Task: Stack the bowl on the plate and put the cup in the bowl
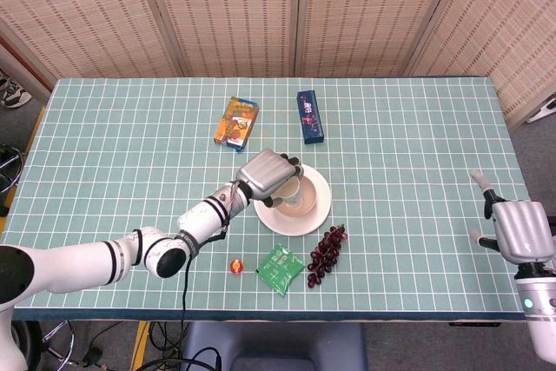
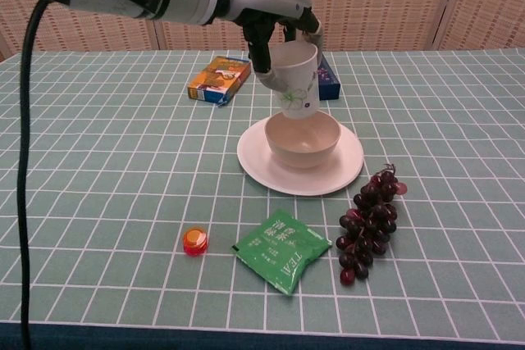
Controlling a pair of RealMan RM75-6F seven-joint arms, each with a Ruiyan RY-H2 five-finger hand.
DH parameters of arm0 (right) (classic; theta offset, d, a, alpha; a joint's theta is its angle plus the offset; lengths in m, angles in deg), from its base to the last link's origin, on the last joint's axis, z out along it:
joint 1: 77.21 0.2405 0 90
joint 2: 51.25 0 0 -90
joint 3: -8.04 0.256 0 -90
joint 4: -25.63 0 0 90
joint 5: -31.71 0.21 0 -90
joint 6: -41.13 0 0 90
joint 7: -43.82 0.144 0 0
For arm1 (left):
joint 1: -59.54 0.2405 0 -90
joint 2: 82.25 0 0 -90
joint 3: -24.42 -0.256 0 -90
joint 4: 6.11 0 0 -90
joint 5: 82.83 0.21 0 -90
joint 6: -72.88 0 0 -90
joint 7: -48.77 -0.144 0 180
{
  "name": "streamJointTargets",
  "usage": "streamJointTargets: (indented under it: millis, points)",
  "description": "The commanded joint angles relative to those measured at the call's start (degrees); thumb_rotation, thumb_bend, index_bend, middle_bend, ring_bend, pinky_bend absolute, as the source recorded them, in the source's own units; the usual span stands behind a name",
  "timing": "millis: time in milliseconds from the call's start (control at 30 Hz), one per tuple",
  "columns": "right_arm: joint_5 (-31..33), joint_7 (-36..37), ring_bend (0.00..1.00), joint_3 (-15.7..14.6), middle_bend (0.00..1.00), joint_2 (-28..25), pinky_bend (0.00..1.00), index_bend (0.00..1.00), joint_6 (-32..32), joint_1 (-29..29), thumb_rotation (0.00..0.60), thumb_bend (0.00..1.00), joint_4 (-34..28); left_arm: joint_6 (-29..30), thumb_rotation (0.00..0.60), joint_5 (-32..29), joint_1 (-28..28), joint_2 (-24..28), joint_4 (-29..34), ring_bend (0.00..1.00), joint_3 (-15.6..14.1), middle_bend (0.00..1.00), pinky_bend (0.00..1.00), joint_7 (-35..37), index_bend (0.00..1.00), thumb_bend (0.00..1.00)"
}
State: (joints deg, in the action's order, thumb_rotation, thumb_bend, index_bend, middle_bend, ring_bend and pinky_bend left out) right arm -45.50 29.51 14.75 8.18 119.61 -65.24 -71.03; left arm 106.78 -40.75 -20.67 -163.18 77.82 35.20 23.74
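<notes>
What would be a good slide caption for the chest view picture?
The left hand holds a paper cup just above the bowl, which sits on the plate.
</notes>
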Motion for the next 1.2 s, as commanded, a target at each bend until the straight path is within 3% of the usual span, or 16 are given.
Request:
streamJointTargets:
  millis: [33, 467, 800, 900, 1033, 1133, 1200]
  points:
    - [0.08, 0.23, 0.75, 0.01, 0.58, 0.1, 1.0, 0.12, -0.15, 0.01, 0.6, 0.12, 0.21, 0.0, 0.6, -3.18, -2.43, -2.57, -2.71, 0.3, -1.49, 0.24, 0.56, -2.11, 0.31, 0.26]
    - [0.3, 1.46, 0.75, 0.06, 0.58, 0.18, 1.0, 0.12, -0.32, -0.3, 0.6, 0.12, 1.29, 1.37, 0.6, -13.27, -7.69, -8.67, -9.22, 0.29, -5.91, 0.24, 0.56, -7.49, 0.3, 0.26]
    - [0.54, 2.31, 0.75, 0.21, 0.58, 0.34, 1.0, 0.12, -0.17, -0.62, 0.6, 0.12, 1.91, 2.74, 0.6, -20.34, -10.75, -11.36, -10.24, 0.25, -8.24, 0.2, 0.55, -11.86, 0.26, 0.26]
    - [0.41, 2.6, 0.75, 0.25, 0.58, 0.46, 1.0, 0.12, -0.06, -0.66, 0.6, 0.12, 2.13, 2.38, 0.6, -23.08, -11.99, -11.42, -9.79, 0.2, -9.01, 0.18, 0.49, -13.42, 0.23, 0.26]
    - [0.43, 2.81, 0.75, 0.32, 0.58, 0.45, 1.0, 0.12, 0.17, -0.85, 0.6, 0.12, 2.3, 2.65, 0.6, -26.48, -13.46, -11.29, -8.71, 0.08, -9.64, 0.09, 0.37, -14.81, 0.13, 0.26]
    - [0.43, 2.89, 0.75, 0.35, 0.58, 0.34, 1.0, 0.12, 0.25, -0.95, 0.6, 0.12, 2.27, 3.24, 0.6, -27.25, -13.67, -10.13, -7.09, 0.01, -9.07, 0.01, 0.29, -14.32, 0.02, 0.26]
    - [0.39, 2.9, 0.75, 0.35, 0.58, 0.27, 1.0, 0.12, 0.33, -1.01, 0.6, 0.12, 2.23, 3.89, 0.6, -26.9, -13.2, -8.9, -5.78, 0.0, -8.17, 0.0, 0.26, -13.13, 0.0, 0.26]
